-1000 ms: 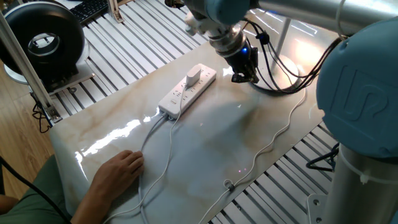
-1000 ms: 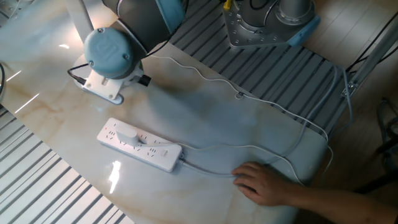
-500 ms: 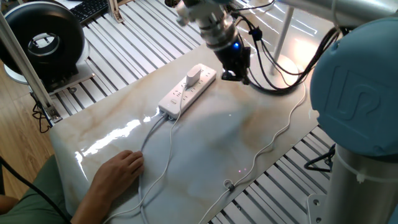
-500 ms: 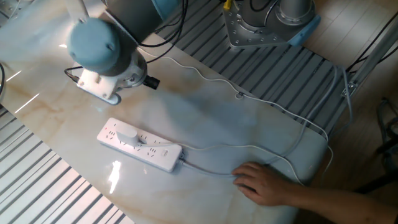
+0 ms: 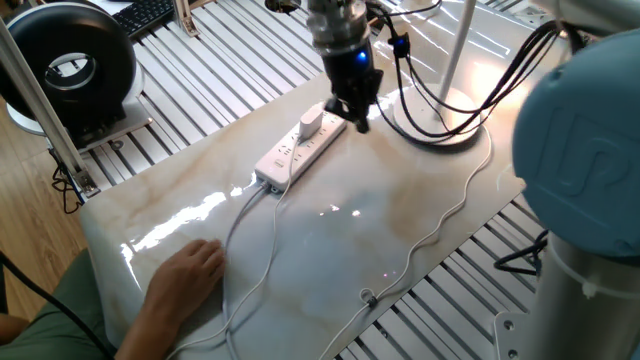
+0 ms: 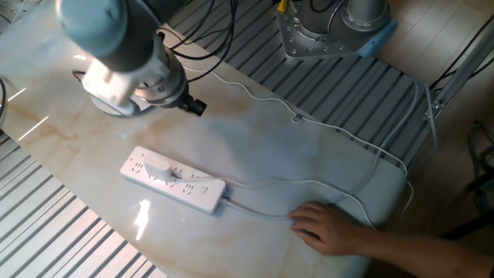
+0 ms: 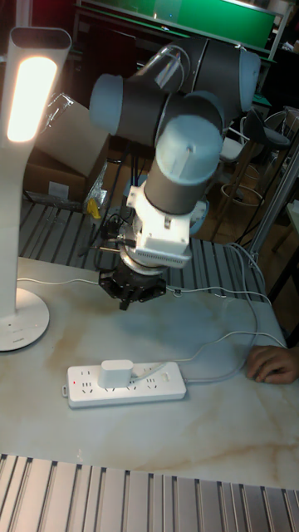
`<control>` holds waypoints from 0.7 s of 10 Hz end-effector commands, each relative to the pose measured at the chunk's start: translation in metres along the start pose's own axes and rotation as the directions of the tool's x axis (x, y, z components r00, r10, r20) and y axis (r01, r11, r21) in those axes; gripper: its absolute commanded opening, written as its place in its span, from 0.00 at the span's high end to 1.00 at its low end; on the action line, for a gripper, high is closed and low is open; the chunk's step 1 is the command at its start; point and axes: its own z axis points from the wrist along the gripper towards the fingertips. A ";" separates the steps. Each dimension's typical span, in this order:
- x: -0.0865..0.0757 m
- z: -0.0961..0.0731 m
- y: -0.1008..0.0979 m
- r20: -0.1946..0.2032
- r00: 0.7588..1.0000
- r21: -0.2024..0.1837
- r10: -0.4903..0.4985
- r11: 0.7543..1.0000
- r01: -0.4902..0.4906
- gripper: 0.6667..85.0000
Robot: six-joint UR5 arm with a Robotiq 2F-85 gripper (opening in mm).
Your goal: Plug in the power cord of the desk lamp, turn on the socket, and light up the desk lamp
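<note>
The socket lies on the marble table with the power cord's white plug seated in it near its far end. The thin cord winds along the table's right edge. The desk lamp glows in the tall view, its round base to the left of my arm. My gripper hovers just beyond the strip's far end, next to the plug, shut with nothing in it. From the other side the strip shows clearly, and the fingertips show past the wrist. In the tall view the gripper hangs above the strip.
A person's hand rests on the table's near corner by the strip's thick cable. A black round fan stands at the far left, off the marble. Slatted metal frame surrounds the tabletop. My arm's black cables loop over the lamp base.
My gripper has swung left from over the lamp base to the far end of the power strip. Strip, plug and hand have stayed put.
</note>
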 end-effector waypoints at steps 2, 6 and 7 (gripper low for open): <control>-0.006 -0.027 -0.007 0.131 0.983 -0.055 0.129 0.991 -0.123 1.00; -0.025 -0.032 -0.010 0.197 0.969 -0.150 0.151 0.981 -0.123 1.00; -0.028 -0.029 -0.011 0.198 0.968 -0.124 0.151 0.984 -0.128 1.00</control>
